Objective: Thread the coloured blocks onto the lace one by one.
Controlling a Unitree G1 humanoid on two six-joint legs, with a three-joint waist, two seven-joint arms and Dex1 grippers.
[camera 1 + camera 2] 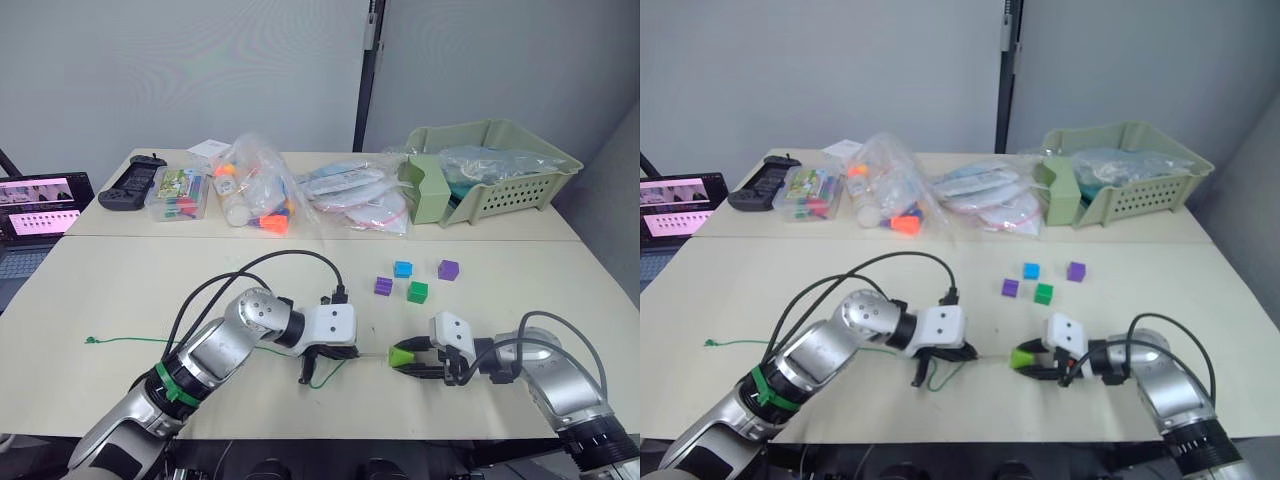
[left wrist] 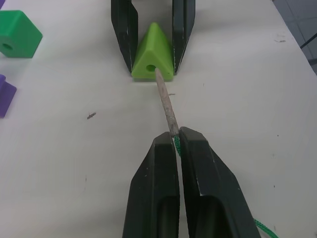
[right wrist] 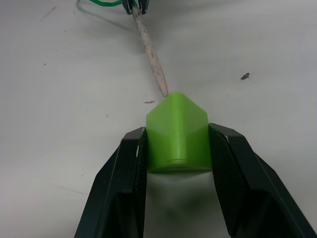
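Observation:
My right gripper [image 3: 177, 133] is shut on a lime green block [image 3: 177, 134], holding it just above the table near the front edge [image 1: 401, 355]. The left gripper [image 2: 176, 139] is shut on the green lace [image 1: 130, 340] just behind its pale stiff tip [image 2: 166, 101]. That tip points at the hole in the lime block's [image 2: 152, 54] face but is still just short of it. The lace trails left across the table to a knot [image 1: 90, 340]. Two purple blocks [image 1: 383, 286] [image 1: 448, 269], a blue block [image 1: 403, 269] and a dark green block [image 1: 417, 291] lie loose beyond the grippers.
On the back table stand a pale green basket [image 1: 520, 185], several plastic bags [image 1: 350, 195], a clear box of small items [image 1: 178, 193] and a black controller [image 1: 133, 183]. A laptop screen [image 1: 40, 205] glows at far left.

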